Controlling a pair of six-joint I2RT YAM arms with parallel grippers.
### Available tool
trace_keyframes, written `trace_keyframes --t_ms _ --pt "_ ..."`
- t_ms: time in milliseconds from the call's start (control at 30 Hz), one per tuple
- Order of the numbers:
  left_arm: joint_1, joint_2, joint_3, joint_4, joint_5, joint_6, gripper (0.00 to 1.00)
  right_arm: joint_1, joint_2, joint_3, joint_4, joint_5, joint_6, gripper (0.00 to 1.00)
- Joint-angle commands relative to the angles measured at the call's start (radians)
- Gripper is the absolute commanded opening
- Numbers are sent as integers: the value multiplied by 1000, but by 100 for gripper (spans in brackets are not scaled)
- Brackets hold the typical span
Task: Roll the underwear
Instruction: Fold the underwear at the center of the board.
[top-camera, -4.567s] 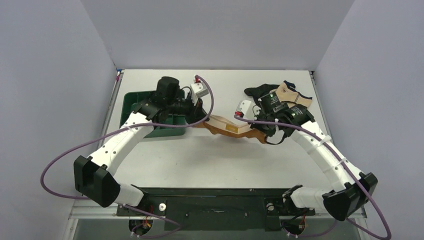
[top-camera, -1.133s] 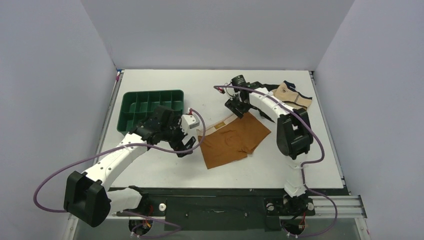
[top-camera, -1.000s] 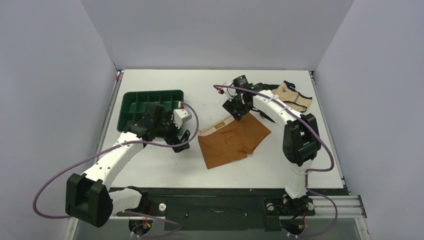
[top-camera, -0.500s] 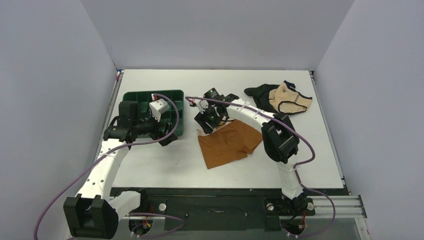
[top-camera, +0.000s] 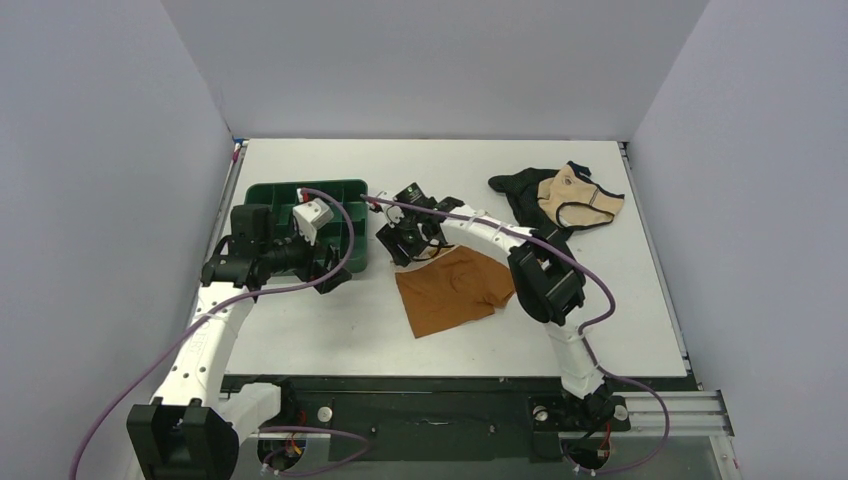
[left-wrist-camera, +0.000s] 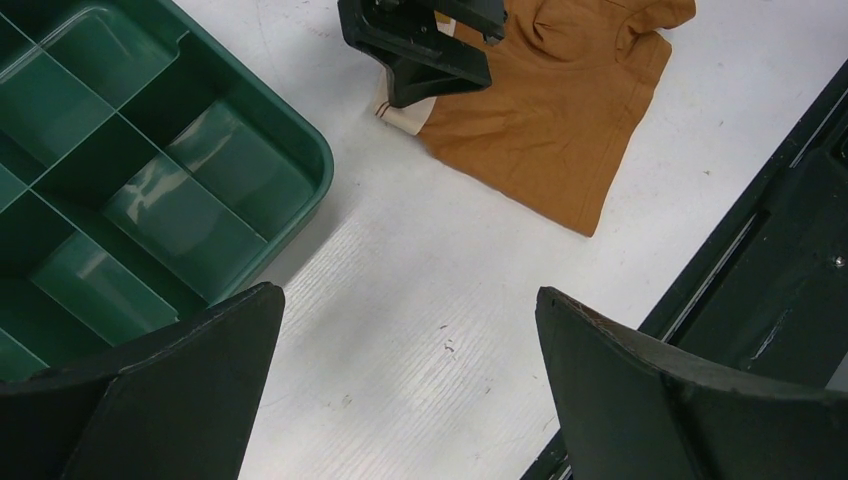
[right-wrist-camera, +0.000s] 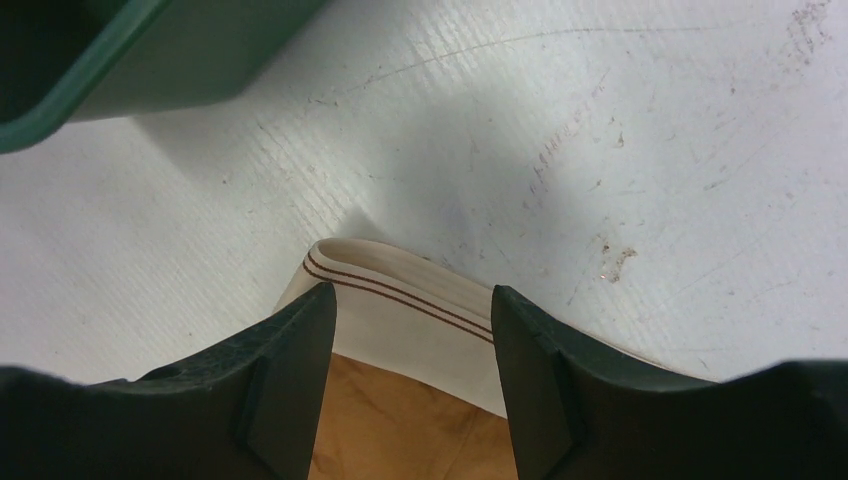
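My right arm climbs from its base to a bent elbow, then its forearm stretches far and to the left across the table (top-camera: 330, 330), ending with my right gripper (top-camera: 406, 240) tipped down at the cloth. In the right wrist view that right gripper (right-wrist-camera: 412, 296) has its jaws parted about halfway, and the waistband (right-wrist-camera: 420, 310) of the underwear (right-wrist-camera: 385, 430) sits in the gap between them, its folded corner poking out just past my fingertips (right-wrist-camera: 300, 330). The jaws are not pinched on it, and I cannot tell whether the tips touch the fabric or the table. The rest of the underwear (top-camera: 455, 290) spreads flat behind this gripper, back toward my base. The green tray (right-wrist-camera: 120, 60) lies just ahead and to the left of this gripper, apart from the waistband. My left arm runs from its base up the left side of the table, with the wrist turned to the right. My left gripper (top-camera: 332, 272) hangs above the near right corner of the green tray (top-camera: 290, 184), its jaws spread as wide as they go and holding nothing. From my left gripper (left-wrist-camera: 405, 300), the underwear (left-wrist-camera: 550, 120) lies to the right and slightly nearer my base, and the green tray (left-wrist-camera: 290, 130) sits to the left. The black garment (top-camera: 515, 185) and the beige garment (top-camera: 570, 200) lie together well to the right of my right gripper.
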Motion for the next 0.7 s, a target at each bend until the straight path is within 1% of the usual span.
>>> trace_keyframes --t_ms 0,167,333,533,667 --pt "12 -27 26 3 14 17 97 40 6 -39 91 53 39 54" --pt "18 -33 29 5 6 16 97 73 7 -91 111 121 43 54" --pt "20 -38 26 11 -1 13 97 75 1 -95 107 156 34 54" --pt "19 -38 4 46 -14 -9 97 61 -78 -51 45 94 -12 58" --pt "20 -35 -2 78 -23 -26 97 52 -168 -83 -1 48 -75 62"
